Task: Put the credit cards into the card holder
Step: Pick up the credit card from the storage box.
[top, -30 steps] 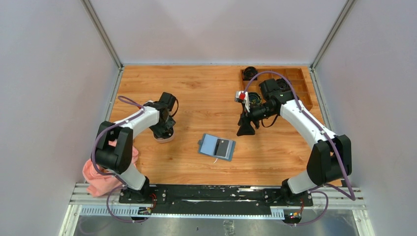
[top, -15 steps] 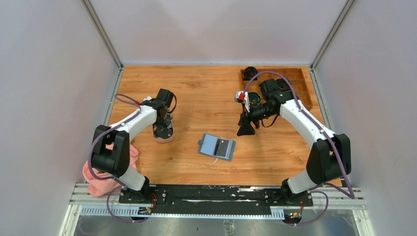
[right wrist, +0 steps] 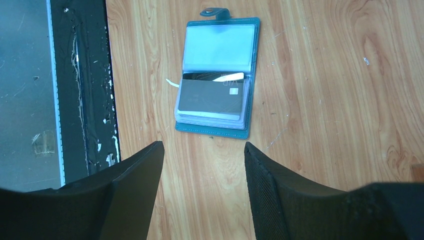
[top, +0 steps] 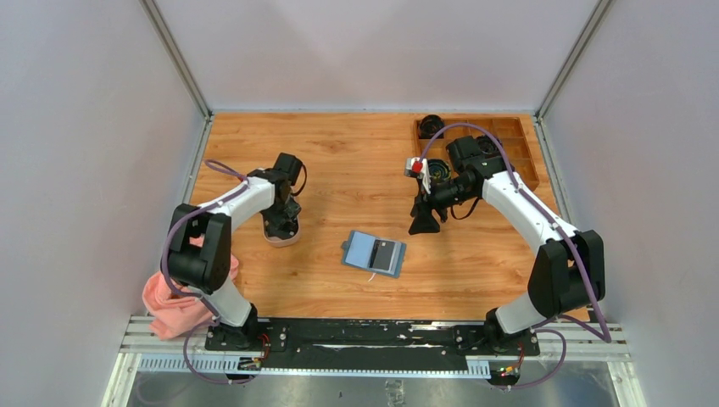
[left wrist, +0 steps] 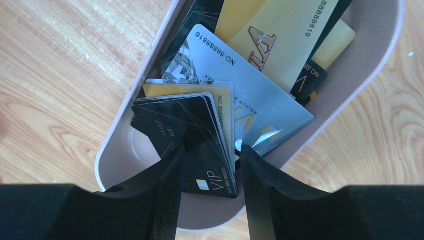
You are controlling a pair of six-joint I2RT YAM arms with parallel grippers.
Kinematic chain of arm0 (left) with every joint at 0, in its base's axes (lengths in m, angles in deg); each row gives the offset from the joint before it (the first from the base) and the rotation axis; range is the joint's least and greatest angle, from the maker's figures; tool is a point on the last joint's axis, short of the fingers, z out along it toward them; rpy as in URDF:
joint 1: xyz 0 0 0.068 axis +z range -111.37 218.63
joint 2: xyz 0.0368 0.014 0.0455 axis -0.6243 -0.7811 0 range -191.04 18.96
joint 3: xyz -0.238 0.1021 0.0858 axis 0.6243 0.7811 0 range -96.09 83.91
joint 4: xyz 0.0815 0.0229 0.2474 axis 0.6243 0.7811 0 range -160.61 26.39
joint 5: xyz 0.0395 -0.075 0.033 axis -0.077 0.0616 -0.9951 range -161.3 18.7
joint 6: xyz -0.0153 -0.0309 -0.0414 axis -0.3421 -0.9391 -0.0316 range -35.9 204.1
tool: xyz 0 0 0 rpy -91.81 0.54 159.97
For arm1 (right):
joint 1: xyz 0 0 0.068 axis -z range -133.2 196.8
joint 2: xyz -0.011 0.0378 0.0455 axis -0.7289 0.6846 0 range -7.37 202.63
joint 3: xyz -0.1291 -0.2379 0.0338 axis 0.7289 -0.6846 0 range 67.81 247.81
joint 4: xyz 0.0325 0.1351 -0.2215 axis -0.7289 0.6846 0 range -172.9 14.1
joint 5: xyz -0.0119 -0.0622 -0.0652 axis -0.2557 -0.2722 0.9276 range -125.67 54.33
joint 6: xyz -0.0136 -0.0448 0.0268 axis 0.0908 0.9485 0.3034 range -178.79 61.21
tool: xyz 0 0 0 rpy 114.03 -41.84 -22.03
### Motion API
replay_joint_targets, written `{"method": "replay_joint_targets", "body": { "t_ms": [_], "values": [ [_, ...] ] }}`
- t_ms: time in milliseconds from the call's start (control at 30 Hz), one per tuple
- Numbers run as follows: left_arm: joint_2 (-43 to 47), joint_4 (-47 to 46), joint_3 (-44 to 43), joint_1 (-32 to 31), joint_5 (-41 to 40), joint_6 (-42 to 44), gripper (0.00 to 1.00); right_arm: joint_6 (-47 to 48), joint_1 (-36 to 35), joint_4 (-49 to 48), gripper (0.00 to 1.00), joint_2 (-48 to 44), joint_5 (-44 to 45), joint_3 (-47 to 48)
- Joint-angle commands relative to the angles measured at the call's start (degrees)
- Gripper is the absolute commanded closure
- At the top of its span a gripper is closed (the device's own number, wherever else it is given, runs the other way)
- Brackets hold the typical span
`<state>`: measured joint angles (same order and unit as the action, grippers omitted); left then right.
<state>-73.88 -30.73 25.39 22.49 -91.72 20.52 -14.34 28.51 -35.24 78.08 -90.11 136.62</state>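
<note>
Several credit cards lie in a small white oval dish [left wrist: 114, 147]: a black VIP card [left wrist: 202, 150], a silver one [left wrist: 245, 80] and gold ones [left wrist: 280, 35]. My left gripper [left wrist: 212, 160] reaches down into the dish [top: 283, 239], open. Its fingers straddle the black card and the few stacked against it, with a gap on the right side. The teal card holder [top: 374, 253] lies open mid-table, a dark card [right wrist: 210, 97] in its lower clear pocket. My right gripper [right wrist: 204, 155] hovers open and empty over bare wood, just short of the card holder [right wrist: 217, 45].
A brown wooden compartment tray [top: 511, 144] sits at the back right with black round objects in it. A pink cloth [top: 169, 305] lies by the left arm's base. The black mounting rail [top: 373, 335] runs along the near edge.
The left wrist has shifted slightly over the dish and turned a little. The right arm and the card holder have not moved.
</note>
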Motion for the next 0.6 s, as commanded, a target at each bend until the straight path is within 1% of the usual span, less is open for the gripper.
{"method": "replay_joint_targets", "body": {
  "t_ms": [0,200,400,567],
  "values": [
    [-2.2,3.6,-1.9,0.7,0.7,-0.8,0.54,1.2,1.3,1.1,0.36,0.4,-0.2,-0.6],
    [3.6,3.6,2.0,0.7,1.0,-2.3,0.55,1.2,1.3,1.3,0.36,0.9,-0.5,-0.5],
    [7.1,4.1,3.7,0.7,3.1,-2.6,0.57,1.3,1.3,1.6,0.36,1.1,-0.5,-0.4],
    [9.3,4.2,5.6,0.7,2.8,-2.6,0.57,1.3,1.3,1.6,0.36,1.0,-0.5,-0.3]
  ]
}}
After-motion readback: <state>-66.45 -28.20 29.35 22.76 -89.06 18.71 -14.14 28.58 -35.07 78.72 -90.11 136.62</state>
